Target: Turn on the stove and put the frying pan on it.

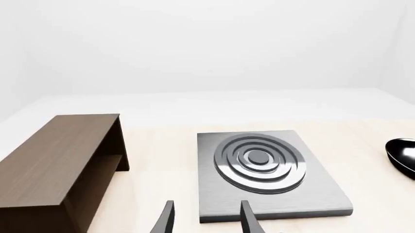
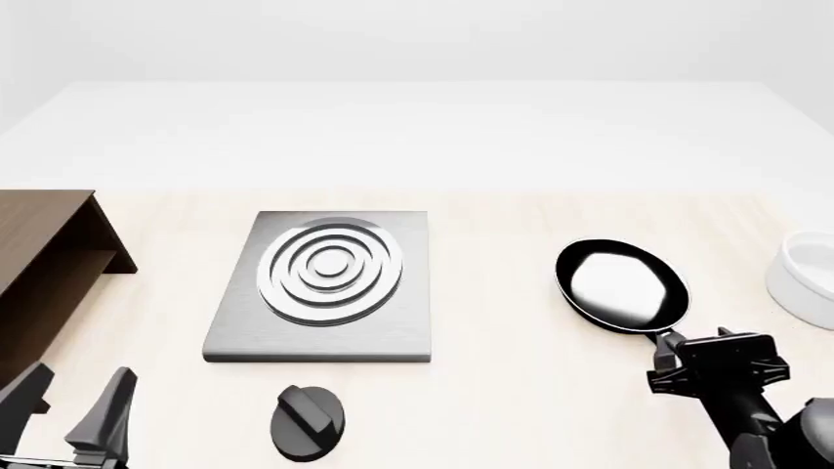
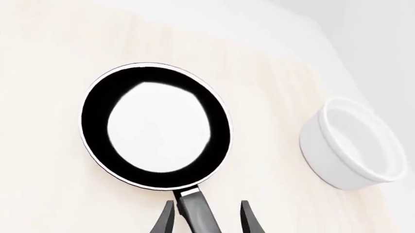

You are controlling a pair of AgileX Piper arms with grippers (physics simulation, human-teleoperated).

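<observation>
frying pan sits flat on the pale tabletop, right of the stove and apart from it, its glossy inside glaring white. its thin handle runs back toward the right end effector, whose fingers stand spread on either side of the handle in the right wrist view; whether they touch it cannot be told, since the frame edge cuts them off. a white bowl lies right of the pan, cropped by the front view's border. the black knob rests in front of the stove slab. the left end effector hovers spread and empty near the front left corner, partly out of frame. a brown cabinet is clipped at the left.
</observation>
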